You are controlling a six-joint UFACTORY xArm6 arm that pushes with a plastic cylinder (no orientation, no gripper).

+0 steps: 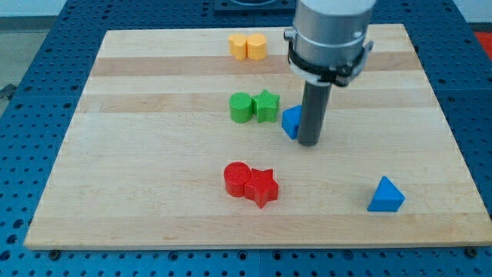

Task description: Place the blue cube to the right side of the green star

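Sitting just right of frame centre, the blue cube (291, 121) shows only its left part, a blue wedge-like face; the rest is hidden behind the dark rod. My tip (308, 143) is down on the wooden board (154, 161), touching or just beside the cube's right side, slightly lower in the frame. No pincer on this arm, so nothing to report as spread or pinching: just the straight rod under the grey wrist housing. Green star (266, 105) is just left of the cube and a bit higher, a narrow gap between them; can't tell if they touch. Green cylinder (241, 107) sits against the star's left side. Upper centre: two yellow blocks (247, 46) side by side, touching, shapes unclear. Lower centre: red cylinder (237, 178) touching red star (262, 186) on its right. Lower right: blue triangular block (386, 195), alone, well apart from everything. Nothing lies between cube and star.
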